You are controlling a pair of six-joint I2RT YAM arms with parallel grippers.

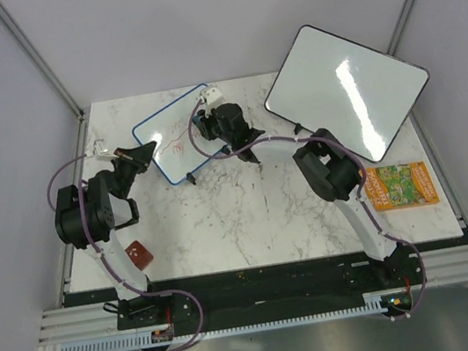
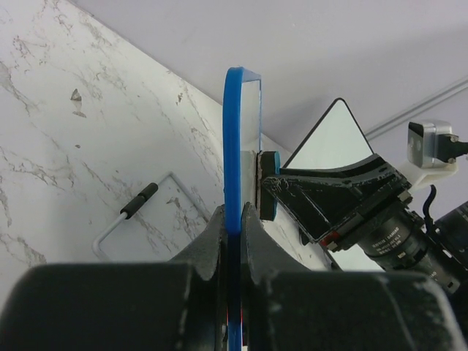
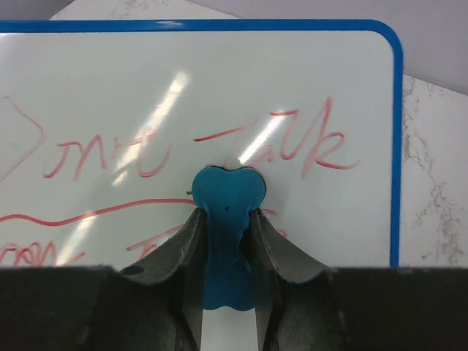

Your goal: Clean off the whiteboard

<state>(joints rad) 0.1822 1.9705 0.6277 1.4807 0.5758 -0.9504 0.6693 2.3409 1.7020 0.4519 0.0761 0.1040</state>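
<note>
- Whiteboard (image 1: 177,144), blue rim: sitting at the far left-centre of the marble surface (image 1: 250,217), between the two tools.
- Left tool (image 1: 143,154): its jaws are clamping the whiteboard's near-left edge. The left wrist view is showing this best, with the blue rim (image 2: 234,146) seen edge-on and running down between the two black fingers (image 2: 208,241).
- Right tool (image 3: 223,219): its jaws are gripping a blue eraser (image 3: 223,190) and pressing it against the board's face. The left wrist view is showing the same eraser (image 2: 269,186) from the side, flat on the board.
- Red handwriting (image 3: 219,142): only the right wrist view is making it legible. The top line is appearing to read "Don't talk". The lower lines are running behind the eraser and fingers, so they are unreadable. From the top view it is showing only as faint red marks.
- Larger black-rimmed board (image 1: 347,91): leaning at the far right.
- Colourful booklet (image 1: 400,185): lying at the right edge, its print too small to read.
- Small red-brown block (image 1: 140,254): sitting near the left arm, in the top view only.
- White wire loop with a black sleeve (image 2: 139,208): lying on the surface.
</note>
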